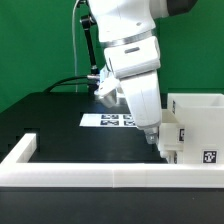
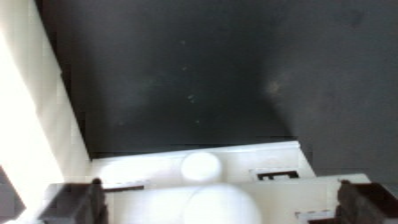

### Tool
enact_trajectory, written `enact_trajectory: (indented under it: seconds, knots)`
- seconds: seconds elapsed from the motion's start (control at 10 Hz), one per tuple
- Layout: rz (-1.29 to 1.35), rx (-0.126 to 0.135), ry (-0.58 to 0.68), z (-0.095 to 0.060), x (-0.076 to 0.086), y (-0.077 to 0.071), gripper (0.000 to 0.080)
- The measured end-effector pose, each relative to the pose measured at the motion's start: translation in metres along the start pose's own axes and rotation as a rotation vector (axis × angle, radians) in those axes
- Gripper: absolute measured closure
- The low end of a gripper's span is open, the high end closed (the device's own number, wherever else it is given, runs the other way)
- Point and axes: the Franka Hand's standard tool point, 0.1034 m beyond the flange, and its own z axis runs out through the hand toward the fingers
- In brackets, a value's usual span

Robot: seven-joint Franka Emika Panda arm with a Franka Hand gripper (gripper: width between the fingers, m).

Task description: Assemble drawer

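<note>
At the exterior view's right, a tall hollow white shell (image 1: pixel 198 124) stands on the black table (image 1: pixel 50 118), against the low white rail (image 1: pixel 100 168). Gripper (image 1: pixel 152 137) hangs just beside it, fingers spread wide, holding nothing. Marker board (image 1: pixel 112 121) lies behind the arm. Wrist view shows white parts below, unclear.

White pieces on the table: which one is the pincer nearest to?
The white drawer with a round knob, sticking out of the tall hollow shell at the exterior view's right; the pincer hangs right beside it. The marker board and border rail lie farther off.
</note>
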Motion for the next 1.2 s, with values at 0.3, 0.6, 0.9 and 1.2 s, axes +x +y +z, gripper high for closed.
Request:
enact_trajectory:
  seconds: [0.3, 0.6, 0.9, 1.2]
  knots:
    - [-0.009, -0.005, -0.018, 0.005, 0.024, 0.0, 0.0151]
    - [-0.021, -0.009, -0.033, 0.001, 0.011, -0.001, 0.0151]
    - [0.02, -0.026, -0.046, -0.018, -0.034, -0.008, 0.0151]
    - [0.035, -0.099, -0.072, -0.03, -0.04, -0.02, 0.0151]
